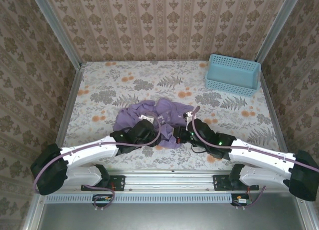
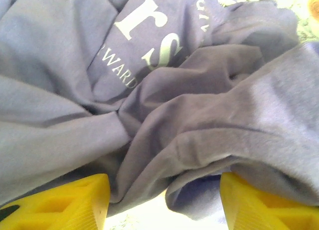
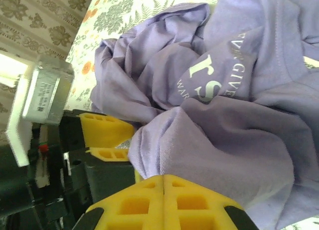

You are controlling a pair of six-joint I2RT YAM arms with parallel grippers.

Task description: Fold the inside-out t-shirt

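Note:
The lavender t-shirt (image 1: 158, 116) lies crumpled in a heap at the near middle of the table, white lettering (image 2: 149, 35) showing on one face. My left gripper (image 1: 151, 127) is pushed into the heap's near left side. In the left wrist view its gripper (image 2: 164, 206) stands open, yellow fingers (image 2: 67, 202) wide apart, with a hanging fold of the t-shirt (image 2: 209, 140) between them. My right gripper (image 1: 181, 134) is at the heap's near right edge. In the right wrist view its gripper (image 3: 163, 179) is shut on a bunched fold of the t-shirt (image 3: 199, 145).
A blue basket (image 1: 233, 74) stands at the back right corner. Patterned walls enclose the floral table (image 1: 109, 90) on three sides. In the right wrist view the left gripper's yellow fingers (image 3: 102, 130) sit close by, just left of the pinched fold.

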